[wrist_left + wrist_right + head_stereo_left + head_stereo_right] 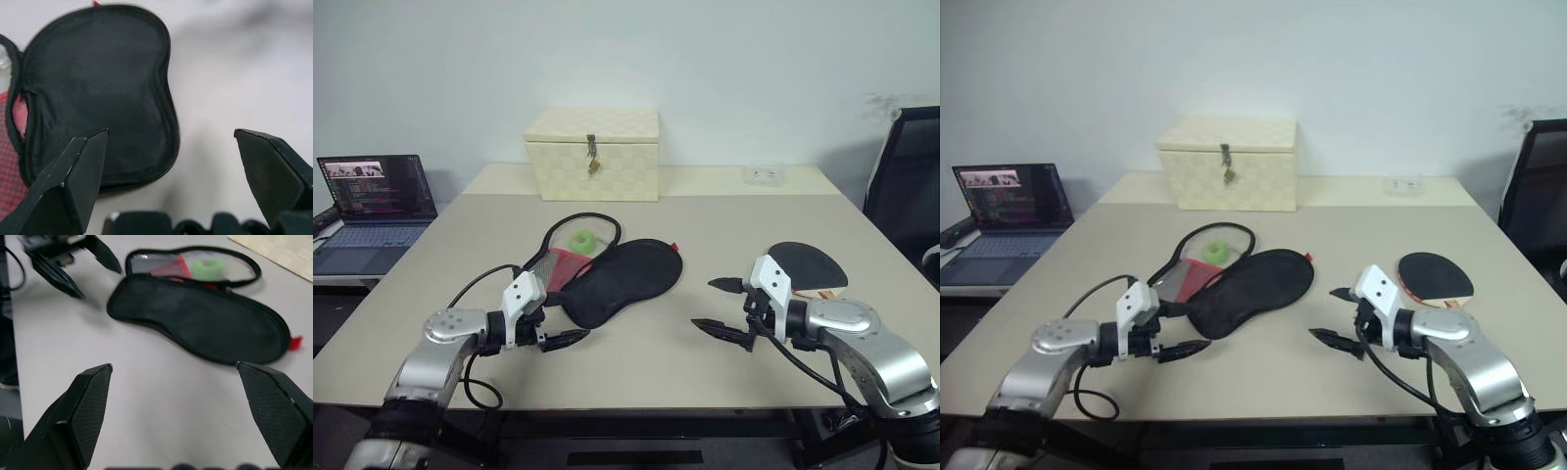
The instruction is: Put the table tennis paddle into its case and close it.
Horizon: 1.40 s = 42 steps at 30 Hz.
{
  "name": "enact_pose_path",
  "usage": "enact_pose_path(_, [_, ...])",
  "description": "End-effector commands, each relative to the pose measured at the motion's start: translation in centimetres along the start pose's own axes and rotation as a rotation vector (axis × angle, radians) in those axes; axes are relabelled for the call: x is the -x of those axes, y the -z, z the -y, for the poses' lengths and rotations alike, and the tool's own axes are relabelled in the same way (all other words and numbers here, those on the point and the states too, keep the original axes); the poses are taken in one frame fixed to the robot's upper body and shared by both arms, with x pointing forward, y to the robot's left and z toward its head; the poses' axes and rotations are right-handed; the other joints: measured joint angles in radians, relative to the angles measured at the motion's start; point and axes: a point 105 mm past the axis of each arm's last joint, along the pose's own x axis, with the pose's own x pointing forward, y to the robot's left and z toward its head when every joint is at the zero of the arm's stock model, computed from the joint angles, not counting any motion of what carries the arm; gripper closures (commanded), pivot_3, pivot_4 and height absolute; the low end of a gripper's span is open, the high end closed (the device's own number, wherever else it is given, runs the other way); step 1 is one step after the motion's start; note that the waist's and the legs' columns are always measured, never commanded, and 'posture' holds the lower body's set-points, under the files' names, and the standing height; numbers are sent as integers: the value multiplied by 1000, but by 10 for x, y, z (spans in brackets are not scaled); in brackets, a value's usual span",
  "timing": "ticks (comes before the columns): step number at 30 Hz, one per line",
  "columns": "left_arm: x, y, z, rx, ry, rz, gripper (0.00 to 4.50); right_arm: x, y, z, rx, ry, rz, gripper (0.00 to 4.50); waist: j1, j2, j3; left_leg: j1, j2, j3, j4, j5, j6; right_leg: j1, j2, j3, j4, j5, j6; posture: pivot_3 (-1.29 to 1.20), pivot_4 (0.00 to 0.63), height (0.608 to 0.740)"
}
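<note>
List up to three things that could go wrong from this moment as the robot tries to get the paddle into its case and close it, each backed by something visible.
1. The paddle lies flat behind the open right gripper; a flat bat may slip when pinched.
2. The case is soft and lies folded open; it may slide or bunch during insertion.
3. The left gripper sits open beside the case, holding nothing; unbraced, closing it may drag it.

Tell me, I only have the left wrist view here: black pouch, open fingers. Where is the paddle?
Observer: The table tennis paddle lies flat on the table, apart from the case, just beyond the right gripper.
Operator: Is that gripper holding anything?
Observer: No, it is open and empty.
Operator: Is the case open?
Observer: Yes, unzipped and spread flat, a round green object lying in its far half.
</note>
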Motion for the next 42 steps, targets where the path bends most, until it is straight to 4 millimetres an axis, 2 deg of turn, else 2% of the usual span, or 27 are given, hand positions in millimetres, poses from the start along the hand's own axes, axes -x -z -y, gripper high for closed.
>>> enact_pose_path(1, [-5, 1, -6, -52, 31, -22, 0, 8, -13, 4, 40, 8, 35, 36, 0, 0, 0, -1, 0, 0, 0, 0, 0, 0, 0, 0, 0, 0, 0, 0, 150, 740])
enact_pose_path(10, [-12, 24, 9, -49, 195, -125, 0, 3, -16, 7, 48, 27, 53, 36, -1, 0, 0, -6, -1, -2, 1, -1, 1, -4, 0, -2, 0, 3, -3, 0, 150, 740])
enact_pose_path(17, [-14, 33, 12, -51, 216, -158, 0, 5, -13, 6, 34, 38, 53, 36, -1, 0, 0, -5, -1, -2, 2, 0, 1, -4, 0, -1, 2, 3, -3, 0, 150, 740])
enact_pose_path(21, [-17, 32, 10, -34, 202, -143, 932, 7, -13, 11, 38, 53, 51, 0, -1, 0, 0, -5, -1, -2, 2, 0, 1, -4, 0, -2, 3, 3, -3, 0, 150, 740])
enact_pose_path(28, [-27, 27, 6, -29, 143, -89, 3506, 9, -14, 16, 42, 73, 49, 0, -1, 0, 0, -4, -1, -1, 2, 0, 1, -4, 0, -1, 4, 3, -3, 0, 150, 740])
enact_pose_path(31, [-34, 22, 9, -30, 144, -68, 4461, 9, -13, 17, 43, 77, 46, 0, 0, 0, 0, -4, -1, -2, 2, 0, 1, -4, 0, -1, 4, 3, -3, 0, 150, 740])
enact_pose_path(35, [-56, 7, 21, -35, 162, -14, 4461, 12, -12, 19, 42, 85, 38, 0, 7, 1, -1, -4, -2, -2, 4, 0, 1, -3, 0, -2, 6, 3, -3, 0, 150, 740])
enact_pose_path(40, [-100, -19, 63, -54, 272, 66, 4461, 19, -5, 21, 41, 94, 8, 0, 18, 0, -1, -5, -4, -4, 6, 0, 1, -2, -2, -2, 5, 3, -2, 0, 150, 740])
enact_pose_path(42, [-115, -30, 73, -54, 297, 91, 4461, 22, -3, 21, 39, 98, 0, 0, 21, 0, -1, -6, -4, -4, 7, 0, 1, -2, -2, -2, 5, 3, -1, 0, 150, 740])
